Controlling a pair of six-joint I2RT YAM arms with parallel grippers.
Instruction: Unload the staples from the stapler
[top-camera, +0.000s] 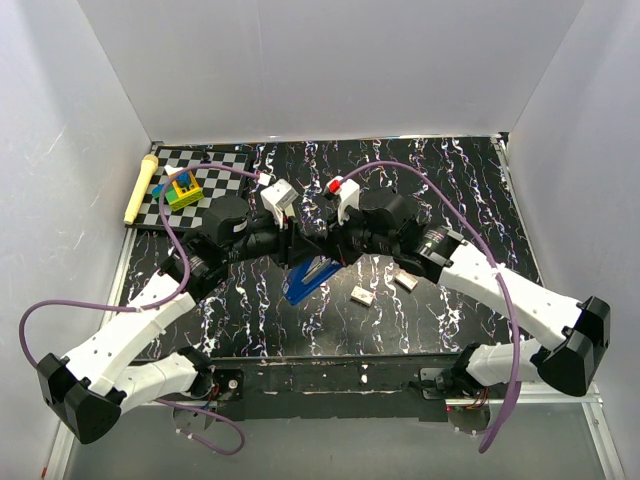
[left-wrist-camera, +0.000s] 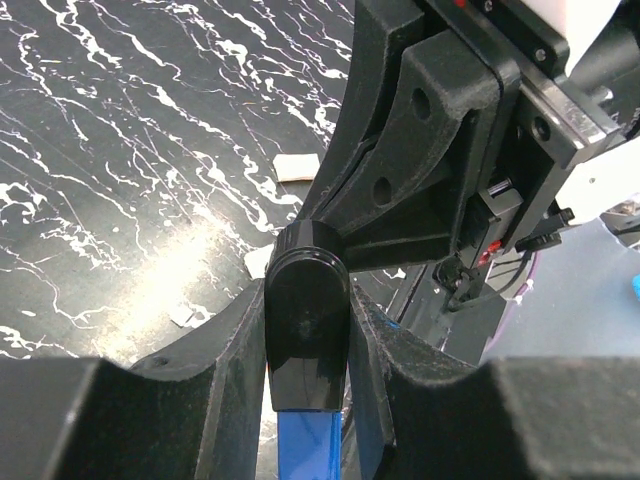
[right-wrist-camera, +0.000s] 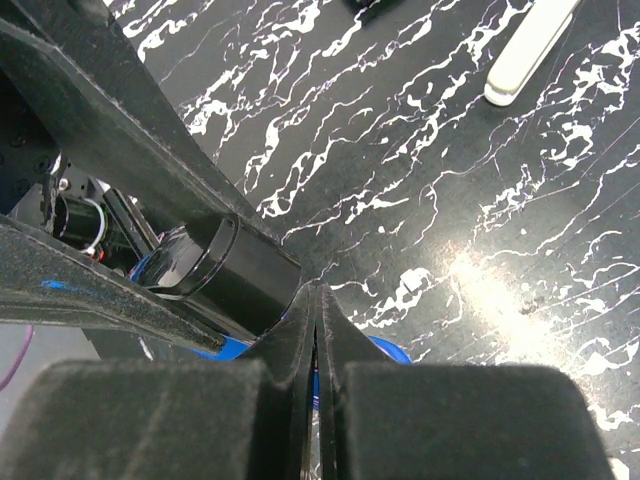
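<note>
Black left gripper (left-wrist-camera: 306, 365) of mine clamps the glossy black-capped blue stapler (left-wrist-camera: 303, 300) | my right gripper (right-wrist-camera: 316, 335) is pinched fully together at its blue edge, grip unclear | small pale blocks lie loose on the black white-veined worktop (top-camera: 450, 180) nearby | risk: slick cap twists free if I tug sideways; crowded wrists may collide.

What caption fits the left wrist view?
Left gripper, jaws shut on the blue stapler; pale blocks lie beyond.

The left arm (top-camera: 150, 310) and right arm (top-camera: 500, 285) converge on the blue stapler (top-camera: 305, 280), blocking mid-table; small pale blocks lie just right; bare tabletop (top-camera: 460, 190) beyond.
</note>
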